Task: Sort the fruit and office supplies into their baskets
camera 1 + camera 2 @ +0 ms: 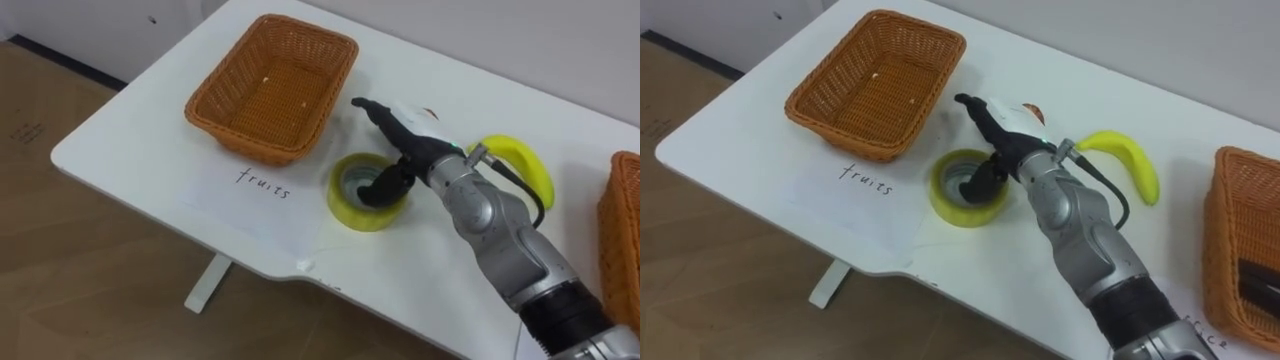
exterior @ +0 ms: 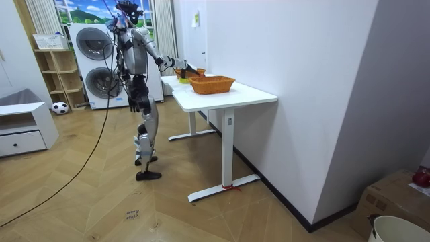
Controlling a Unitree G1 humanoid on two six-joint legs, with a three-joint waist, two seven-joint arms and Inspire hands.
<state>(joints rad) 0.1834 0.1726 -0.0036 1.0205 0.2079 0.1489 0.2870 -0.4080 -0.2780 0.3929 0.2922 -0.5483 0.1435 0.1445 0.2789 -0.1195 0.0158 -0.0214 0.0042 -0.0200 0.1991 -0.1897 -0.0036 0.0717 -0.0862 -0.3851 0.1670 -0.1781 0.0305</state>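
Reaching over the yellow tape roll (image 1: 368,193) on the table, the right hand (image 1: 405,150) shows straight fingers, thumb inside the core, nothing clamped; the left hand (image 2: 134,103) hangs idle. Risk: a shallow pinch could let the roll slip or skid toward the fruit basket (image 1: 270,85).

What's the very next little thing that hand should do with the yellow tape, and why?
Probably the right hand should curl its fingers down onto the outer wall of the tape to pinch it. The thumb dips into the roll's hole while the fingers are straight above its far rim, so nothing grips it yet.
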